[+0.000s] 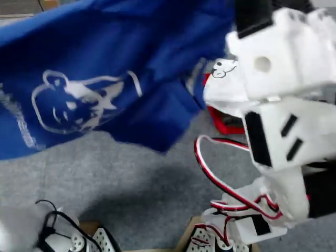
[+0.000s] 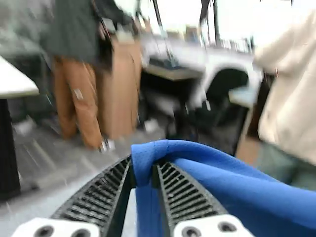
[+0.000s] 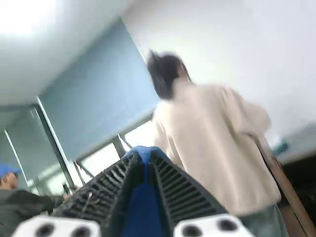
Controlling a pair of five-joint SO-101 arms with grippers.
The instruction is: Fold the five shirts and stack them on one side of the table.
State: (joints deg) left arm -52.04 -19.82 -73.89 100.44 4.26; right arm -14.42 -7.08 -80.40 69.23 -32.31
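Note:
A blue shirt point(image 1: 105, 73) with a white cartoon print hangs lifted above the grey table point(image 1: 115, 184), spread across the upper part of the high view. My left gripper point(image 2: 144, 173) is shut on a fold of the blue shirt point(image 2: 207, 173), the cloth pinched between its black ribbed fingers point(image 2: 98, 197). My right gripper point(image 3: 144, 165) is shut on another bit of the blue shirt point(image 3: 140, 207) and points up into the room. A white arm point(image 1: 283, 105) rises close to the camera at the right of the high view.
A red thing point(image 1: 226, 122) lies on the table behind the white arm, partly under a white cloth with a small print point(image 1: 223, 79). Arm bases and cables point(image 1: 220, 231) sit along the near table edge. A person in a cream top point(image 3: 212, 153) stands beyond the table.

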